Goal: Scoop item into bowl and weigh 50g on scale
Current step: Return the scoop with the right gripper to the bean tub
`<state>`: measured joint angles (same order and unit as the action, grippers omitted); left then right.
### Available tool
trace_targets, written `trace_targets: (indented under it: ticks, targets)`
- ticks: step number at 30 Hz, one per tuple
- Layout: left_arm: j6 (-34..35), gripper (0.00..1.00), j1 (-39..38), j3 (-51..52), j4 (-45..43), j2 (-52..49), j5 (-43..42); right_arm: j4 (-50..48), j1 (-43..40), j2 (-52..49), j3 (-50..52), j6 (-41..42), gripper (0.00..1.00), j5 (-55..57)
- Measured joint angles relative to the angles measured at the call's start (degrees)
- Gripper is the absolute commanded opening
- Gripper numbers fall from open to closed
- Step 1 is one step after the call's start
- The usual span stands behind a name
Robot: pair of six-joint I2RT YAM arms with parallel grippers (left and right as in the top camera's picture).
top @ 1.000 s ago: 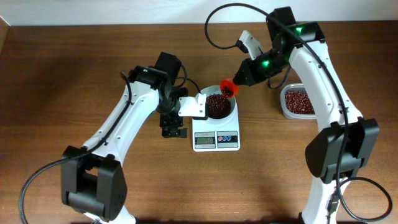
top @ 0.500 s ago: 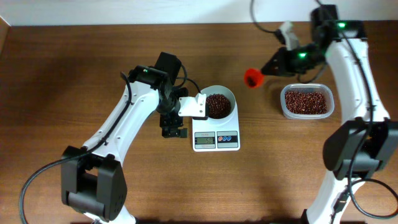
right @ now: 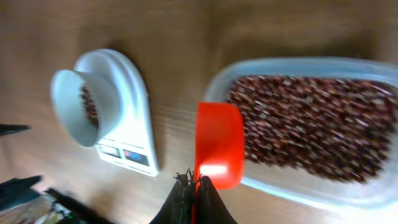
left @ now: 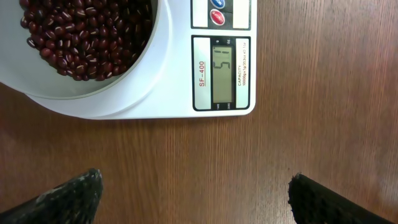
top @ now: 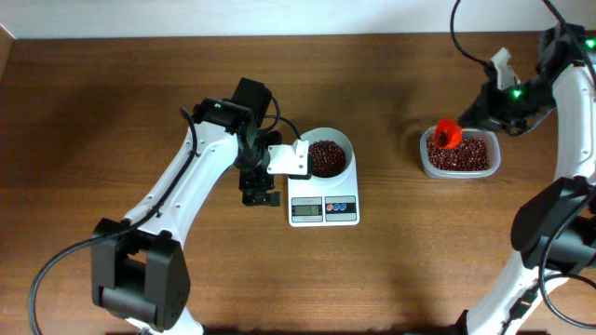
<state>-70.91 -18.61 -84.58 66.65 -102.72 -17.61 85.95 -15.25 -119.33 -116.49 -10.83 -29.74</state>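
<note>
The white bowl (top: pixel 347 142) stands on the white scale (top: pixel 323 210) and holds dark reddish-brown beans (top: pixel 326 156). In the left wrist view the bowl's rim (left: pixel 155 74), its beans (left: pixel 87 34) and the scale's lit display (left: pixel 222 71) lie ahead of my left gripper (left: pixel 196 199). That gripper is open over bare wood just left of the scale. My right gripper (right: pixel 194 183) is shut on the handle of an orange-red scoop (right: pixel 217 143). The scoop (top: pixel 448 135) hangs over the left end of a clear tub (top: pixel 492 164) of beans (top: pixel 466 154).
The clear tub (right: pixel 214 84) sits to the right of the scale (right: pixel 134 106) with a strip of bare wood between them. The left arm (top: pixel 200 154) reaches in from the front left, and the right arm (top: pixel 568 102) stands along the table's right edge.
My right arm has swung right from above the bowl, carrying the scoop to a spot over the tub. The left arm has not moved.
</note>
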Motion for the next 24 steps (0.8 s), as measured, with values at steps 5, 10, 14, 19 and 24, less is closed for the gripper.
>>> trace_targets:
  ticks: [5,10,14,19,24]
  targets:
    - [0.0,0.98,0.0,0.0,0.0,0.0,0.0,0.2,0.1,0.0,0.4,0.0,0.04,6.5]
    - [0.0,0.99,0.0,0.0,0.0,0.0,0.0,-1.6,0.1,0.0,2.6,-0.1,0.04,9.7]
    - [0.0,0.98,0.0,0.0,0.0,0.0,0.0,-4.6,0.1,0.0,4.3,0.4,0.04,10.4]
    - [0.0,0.98,0.0,0.0,0.0,0.0,0.0,-9.4,0.1,0.0,9.1,0.5,0.04,10.5]
    - [0.0,0.98,0.0,0.0,0.0,0.0,0.0,-10.7,0.1,0.0,10.3,0.7,0.04,10.7]
